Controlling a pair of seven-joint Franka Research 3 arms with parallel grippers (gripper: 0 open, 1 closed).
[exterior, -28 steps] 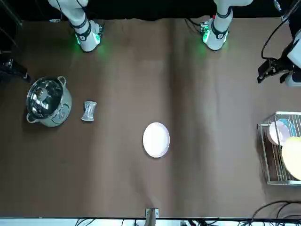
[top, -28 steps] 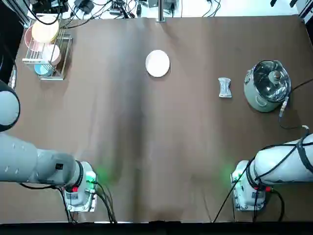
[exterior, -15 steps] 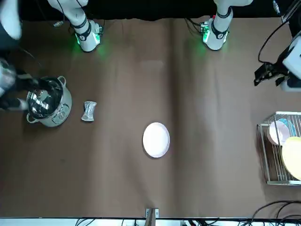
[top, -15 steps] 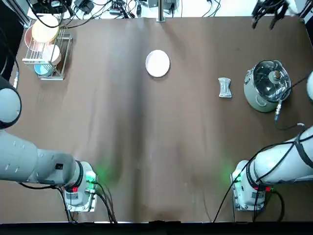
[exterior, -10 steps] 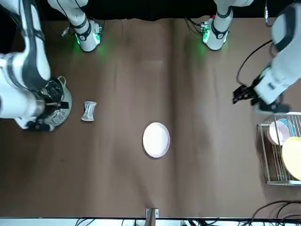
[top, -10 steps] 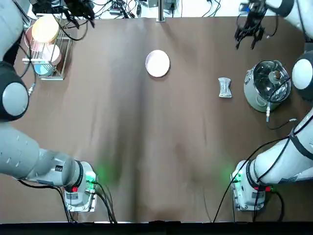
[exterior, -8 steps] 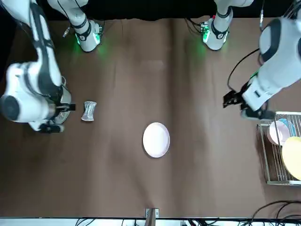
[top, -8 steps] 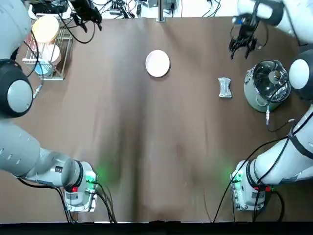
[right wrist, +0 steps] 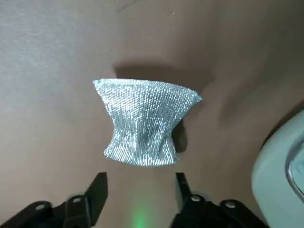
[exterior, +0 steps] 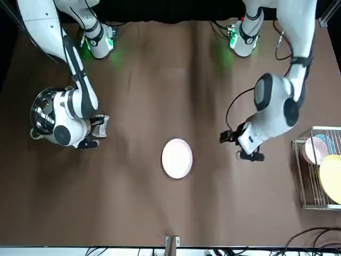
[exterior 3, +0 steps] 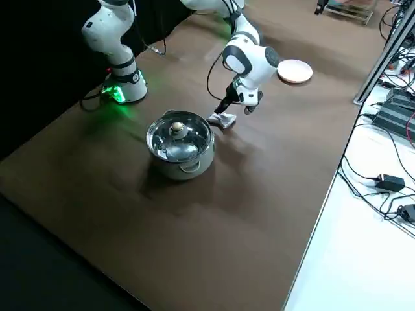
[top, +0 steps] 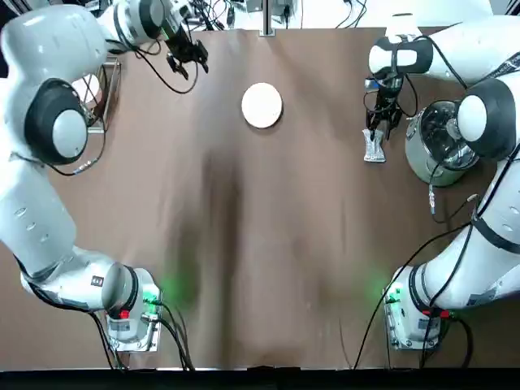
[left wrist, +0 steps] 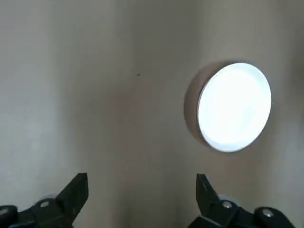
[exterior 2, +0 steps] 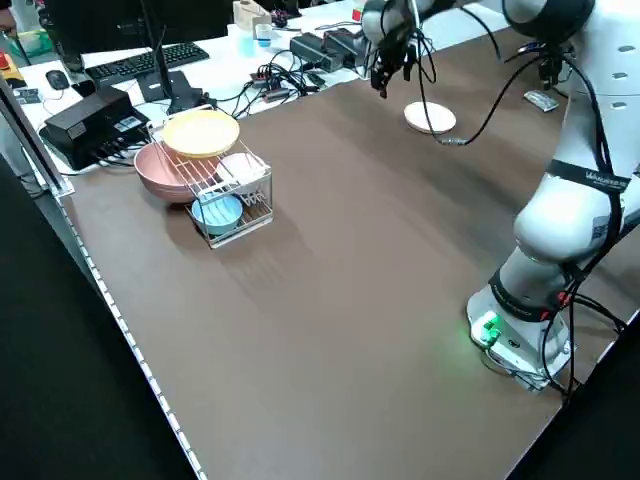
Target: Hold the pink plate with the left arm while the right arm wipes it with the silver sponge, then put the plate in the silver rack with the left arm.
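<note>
The pink plate [top: 262, 106] lies flat on the brown table at the far middle, also seen in the left wrist view [left wrist: 232, 107]. My left gripper [top: 188, 58] hovers open to the left of the plate, apart from it, with nothing between its fingers [left wrist: 76, 190]. The silver sponge [top: 373, 146] lies on the table beside the pot. My right gripper [top: 380, 122] hangs open just over the sponge [right wrist: 145, 122], its fingers [right wrist: 97, 190] clear of it. The silver rack [exterior: 314, 170] stands at the far left corner.
A steel pot with a glass lid [top: 443, 142] stands right next to the sponge on its right. The rack [exterior 2: 235, 195] holds a cream-yellow plate [exterior 2: 200, 132], a pink bowl [exterior 2: 165, 172] and a pale blue dish [exterior 2: 217, 212]. Cables lie past the table's far edge.
Both arms have swung in over the table. The left gripper moved from near the rack toward the plate; the right gripper came down from higher up to above the sponge.
</note>
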